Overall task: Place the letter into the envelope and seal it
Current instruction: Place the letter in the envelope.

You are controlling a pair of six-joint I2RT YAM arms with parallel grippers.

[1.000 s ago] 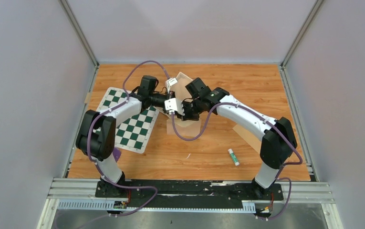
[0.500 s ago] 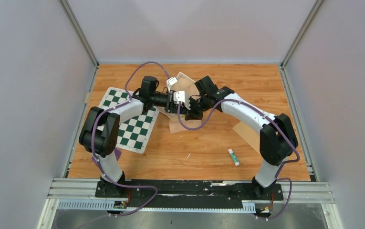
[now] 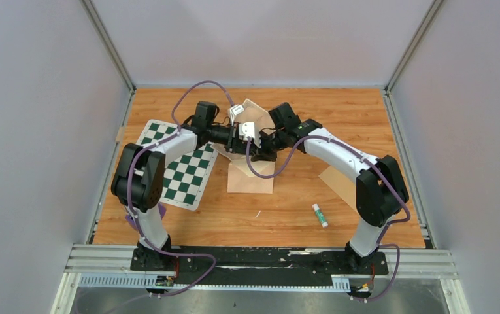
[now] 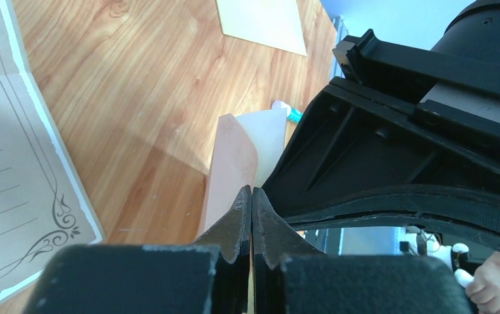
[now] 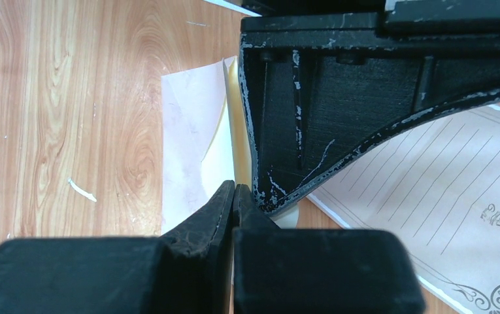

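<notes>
Wooden surface (image 3: pixel 338 118) mid-frame, where we see left fingers (image 4: pixel 237 219) and right fingers (image 5: pixel 217 209) both clamped on the envelope (image 3: pixel 250 178).

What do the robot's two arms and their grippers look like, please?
The left arm and right arm have white links with bulky black joints, and a purple cable loops along each. The left gripper and right gripper are black, with tapered, scuffed fingers.

1. A wood-grain table (image 3: pixel 338 111) carries everything.
2. A green-and-white chessboard mat (image 3: pixel 185 176) lies flat at its left side.
3. The letter (image 5: pixel 430 190) lies at centre back, with the envelope (image 3: pixel 250 178) just in front, its near end on the wood.
4. A tan rectangle (image 3: pixel 338 183) and a glue stick (image 3: pixel 319 215) lie to the right.
</notes>
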